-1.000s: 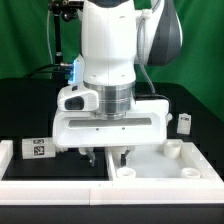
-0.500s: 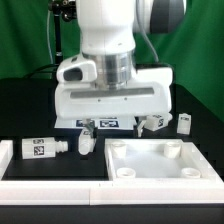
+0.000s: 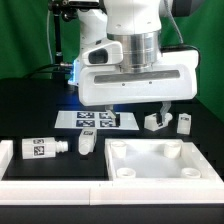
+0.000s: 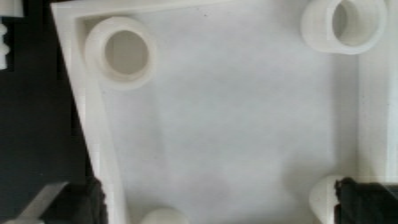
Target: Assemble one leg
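Several small white legs with tag stickers stand or lie on the black table: one leg (image 3: 40, 148) lies at the exterior view's left, one (image 3: 87, 142) sits beside the panel, and two (image 3: 155, 122) (image 3: 185, 122) stand further back at the right. The large white square panel (image 3: 155, 160) with corner holes lies in front. My gripper (image 3: 137, 108) hangs open and empty well above the panel's back edge. In the wrist view the gripper (image 4: 214, 205) looks down on the panel (image 4: 214, 110), with a dark finger (image 4: 365, 200) at either side and nothing between them.
The marker board (image 3: 97, 119) lies flat behind the legs, under the arm. A white raised border (image 3: 50, 185) runs along the front left of the table. Cables and a stand sit at the back left.
The gripper has risen from just above the panel's left edge and moved toward the exterior view's right. It stays open. The legs and the panel have not moved.
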`<state>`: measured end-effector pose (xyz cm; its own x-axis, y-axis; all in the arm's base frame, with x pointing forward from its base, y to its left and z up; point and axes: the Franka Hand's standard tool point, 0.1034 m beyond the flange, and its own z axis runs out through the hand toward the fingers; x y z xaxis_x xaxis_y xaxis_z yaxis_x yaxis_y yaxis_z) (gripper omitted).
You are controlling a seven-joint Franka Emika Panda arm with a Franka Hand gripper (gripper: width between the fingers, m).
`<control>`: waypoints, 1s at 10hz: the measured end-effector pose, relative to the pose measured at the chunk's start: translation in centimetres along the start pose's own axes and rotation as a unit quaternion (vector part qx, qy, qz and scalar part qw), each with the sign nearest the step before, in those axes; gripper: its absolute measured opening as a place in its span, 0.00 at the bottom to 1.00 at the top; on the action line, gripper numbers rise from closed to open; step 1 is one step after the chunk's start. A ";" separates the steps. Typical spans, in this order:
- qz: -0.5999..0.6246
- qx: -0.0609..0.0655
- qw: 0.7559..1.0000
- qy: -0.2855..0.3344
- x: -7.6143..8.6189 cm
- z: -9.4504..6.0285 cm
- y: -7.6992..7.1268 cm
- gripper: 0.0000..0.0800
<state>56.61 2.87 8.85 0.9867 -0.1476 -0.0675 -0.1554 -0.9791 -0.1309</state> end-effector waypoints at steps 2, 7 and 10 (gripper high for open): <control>0.062 0.001 0.997 -0.036 -1.7 0.9 -2.2 0.81; 0.078 -0.004 0.977 -0.198 -4.5 0.9 -6.0 0.81; 0.096 -0.006 0.958 -0.271 -5.1 1.5 -5.8 0.81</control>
<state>52.42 9.53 8.50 0.7702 -0.2334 -0.5936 -0.3268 -0.9436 -0.0530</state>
